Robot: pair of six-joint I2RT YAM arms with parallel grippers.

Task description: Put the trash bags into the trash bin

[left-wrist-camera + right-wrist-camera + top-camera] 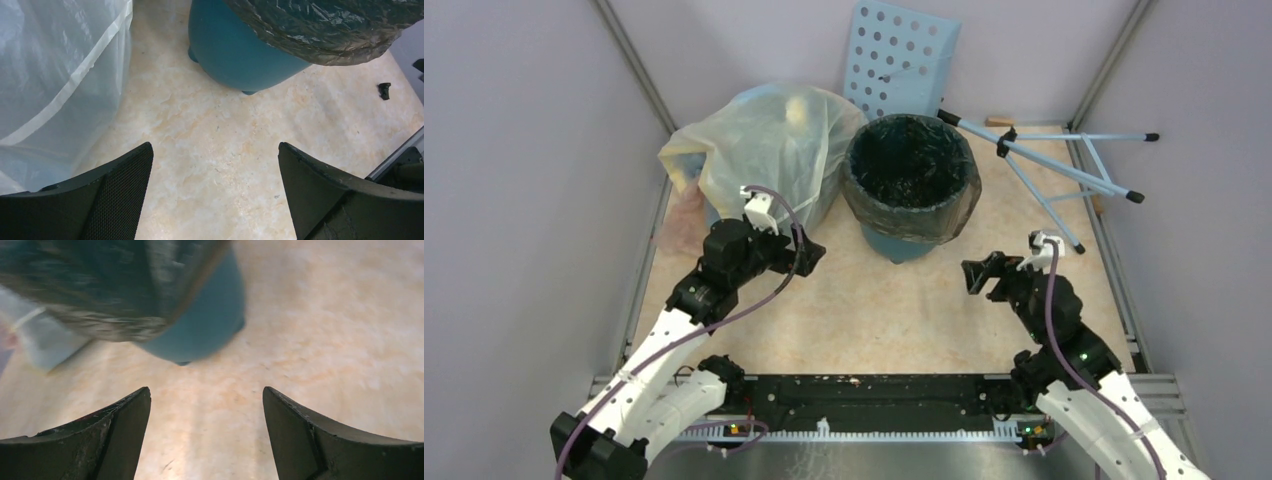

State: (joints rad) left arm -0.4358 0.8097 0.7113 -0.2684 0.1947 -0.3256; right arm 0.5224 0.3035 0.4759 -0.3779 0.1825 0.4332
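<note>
Black fingers of my left pincer stand wide apart at the bottom of its wrist view, holding nothing, with only bare table between them. My right pincer is likewise spread wide and empty. The trash bag sits inside the trash bin, its crinkly dark edge folded out over the rim. The bin stands upright toward the far side of the table, ahead of my 2 pincers and apart from both. A pale stuffed bag sits to its left.
</note>
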